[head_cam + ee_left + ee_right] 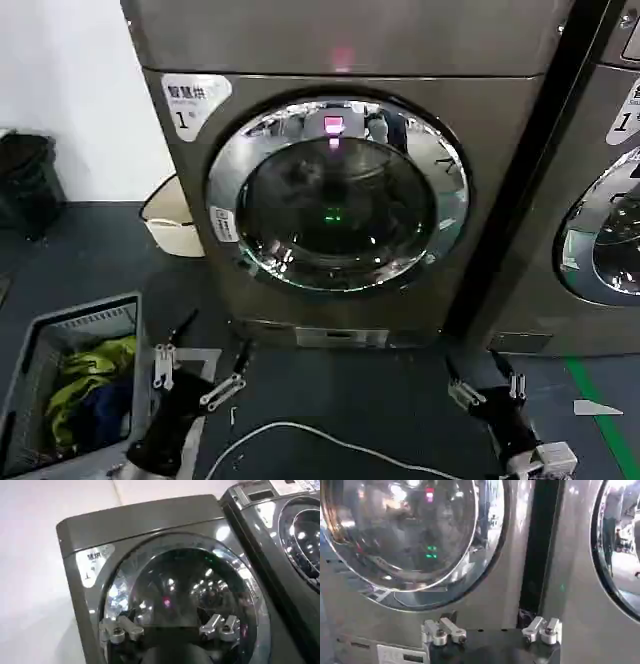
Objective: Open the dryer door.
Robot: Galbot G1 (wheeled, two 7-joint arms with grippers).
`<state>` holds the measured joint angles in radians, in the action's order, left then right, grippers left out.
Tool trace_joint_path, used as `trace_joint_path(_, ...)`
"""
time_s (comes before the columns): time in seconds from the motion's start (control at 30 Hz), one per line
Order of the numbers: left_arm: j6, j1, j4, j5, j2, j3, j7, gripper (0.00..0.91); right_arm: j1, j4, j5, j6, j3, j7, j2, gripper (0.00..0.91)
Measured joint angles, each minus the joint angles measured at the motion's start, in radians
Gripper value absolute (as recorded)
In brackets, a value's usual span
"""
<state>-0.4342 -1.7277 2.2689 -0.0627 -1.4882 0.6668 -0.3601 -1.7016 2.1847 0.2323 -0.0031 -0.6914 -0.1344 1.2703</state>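
The dryer door (335, 190) is a round dark porthole in a wide chrome ring, lying flush and closed on the grey machine front. It also shows in the left wrist view as the dryer door (180, 592) and in the right wrist view as the dryer door (400, 530). My left gripper (214, 338) hovers low over the floor, in front of and below the door's left side, open and holding nothing. My right gripper (478, 368) sits low at the machine's lower right corner, also open and holding nothing. Neither touches the door.
A second grey machine (600, 200) with its own chrome-ringed door (620, 545) stands at the right. A grey laundry basket (35, 340) holding clothes sits at the lower left. A white cable (320, 440) runs across the floor. A beige tub (170, 215) is beside the dryer.
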Motion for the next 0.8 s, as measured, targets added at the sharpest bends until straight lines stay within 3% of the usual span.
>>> trace_joint_path(0.53, -0.002, -0.013, 0.005, -0.009, -0.002, 0.002, 0.000, 0.907, 0.330, -0.130, 0.187, 0.084, 0.159, -0.186, -0.280, 0.907)
trace_joint_path(0.8, -0.002, -0.024, 0.008, -0.012, -0.006, 0.008, 0.000, 0.907, 0.528, -0.200, 0.229, 0.104, 0.311, -0.271, -0.350, 0.907)
